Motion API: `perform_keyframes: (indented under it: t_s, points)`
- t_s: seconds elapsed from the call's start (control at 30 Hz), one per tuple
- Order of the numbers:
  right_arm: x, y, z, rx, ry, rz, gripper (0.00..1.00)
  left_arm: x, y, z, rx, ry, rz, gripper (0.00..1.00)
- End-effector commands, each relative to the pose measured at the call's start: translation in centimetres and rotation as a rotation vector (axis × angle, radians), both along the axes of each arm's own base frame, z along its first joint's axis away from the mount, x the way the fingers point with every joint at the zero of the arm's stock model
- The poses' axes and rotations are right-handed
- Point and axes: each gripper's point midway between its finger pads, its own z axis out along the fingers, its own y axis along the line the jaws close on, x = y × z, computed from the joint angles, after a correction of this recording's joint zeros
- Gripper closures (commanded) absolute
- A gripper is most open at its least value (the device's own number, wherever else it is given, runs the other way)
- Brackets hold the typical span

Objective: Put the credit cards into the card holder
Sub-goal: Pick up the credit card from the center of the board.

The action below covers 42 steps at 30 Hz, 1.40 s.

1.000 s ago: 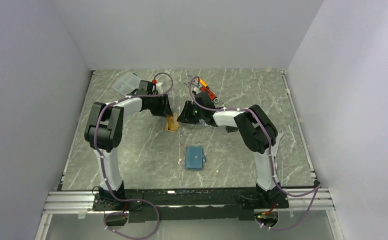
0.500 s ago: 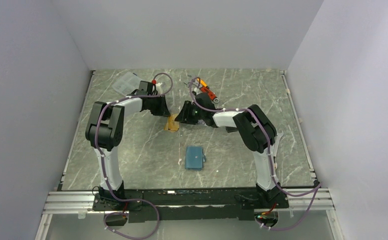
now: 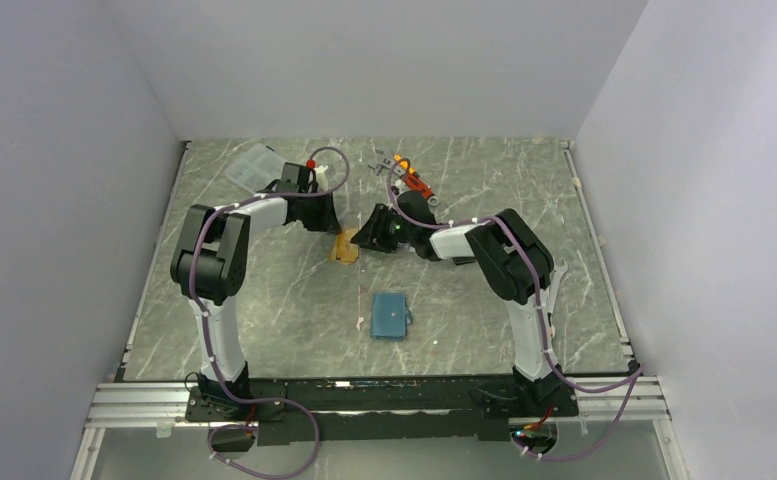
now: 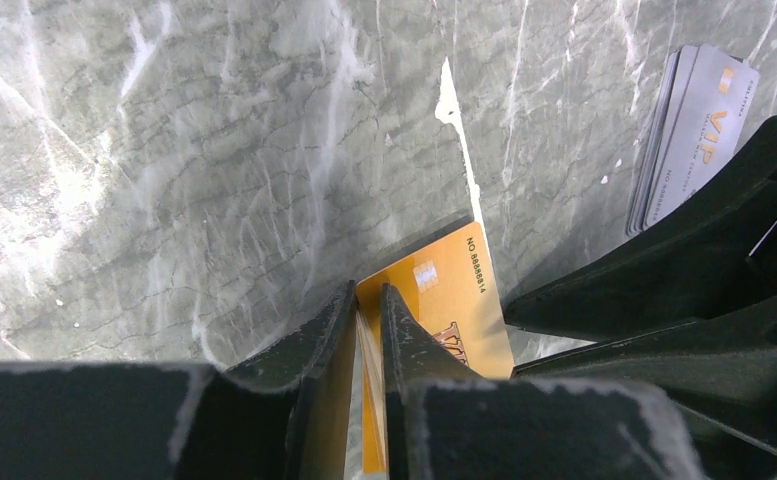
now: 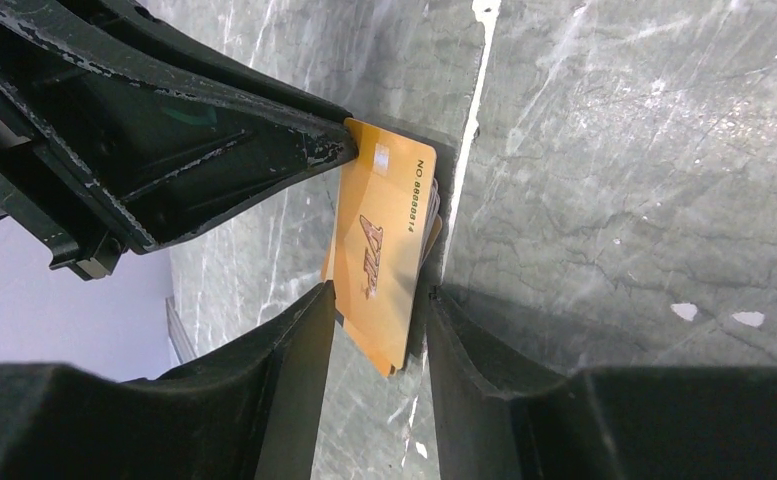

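Note:
A small stack of orange-gold credit cards (image 4: 454,290) stands tilted on edge on the marble table, and my left gripper (image 4: 368,300) is shut on its upper corner. In the right wrist view the same cards (image 5: 384,250) hang between the fingers of my right gripper (image 5: 379,292), which is open and straddles them with a gap on the right side. Seen from above, the cards (image 3: 344,245) sit between the two grippers at mid-table. Silver-grey credit cards (image 4: 694,130) lie flat farther off. The teal card holder (image 3: 391,315) lies closed nearer the arm bases.
A clear plastic box (image 3: 249,163) sits at the back left of the table. An orange-handled tool (image 3: 411,180) lies behind the right arm. White walls enclose the table on three sides.
My left gripper has closed on the orange-gold cards. From above the stack looks about as wide as before. The right gripper has stayed beside it.

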Motion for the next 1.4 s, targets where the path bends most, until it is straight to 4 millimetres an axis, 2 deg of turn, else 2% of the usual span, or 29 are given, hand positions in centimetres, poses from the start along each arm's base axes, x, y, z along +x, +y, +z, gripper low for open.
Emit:
perform_keyframes:
  t_s: [0.0,0.17,0.37,0.6,0.87,0.97,1.17,1.37]
  points:
    - [-0.8,-0.5,-0.5,-0.013,0.027,-0.002,0.59,-3.0,0.7,-2.3,0.061,0.112,-0.023,0.82]
    - [-1.5,-0.5,-0.9,0.000,0.054,-0.002,0.60,-3.2,1.4,-2.9,0.093,0.118,-0.005,0.85]
    - [-2.0,-0.1,-0.3,0.041,0.057,0.006,0.61,-4.7,1.1,-3.7,0.064,0.167,-0.004,0.88]
    - [-2.1,1.3,-0.5,0.037,0.064,0.026,0.64,-5.3,0.2,-2.9,-0.055,0.194,-0.014,0.87]
    - [-2.0,0.9,-1.5,0.012,0.085,-0.003,0.73,-6.4,-0.3,-2.9,-0.098,0.205,-0.039,0.84]
    - [-2.0,1.0,-1.8,0.021,0.101,-0.007,0.74,-6.8,-0.9,-2.5,-0.141,0.211,-0.060,0.84]
    - [-1.9,0.6,-2.8,0.009,0.134,-0.033,0.66,-7.1,-1.4,-1.1,-0.174,0.178,-0.113,0.77]
    - [-2.0,-0.7,-3.8,-0.042,0.151,-0.063,0.61,-6.6,0.6,1.3,-0.049,0.063,-0.206,0.63]
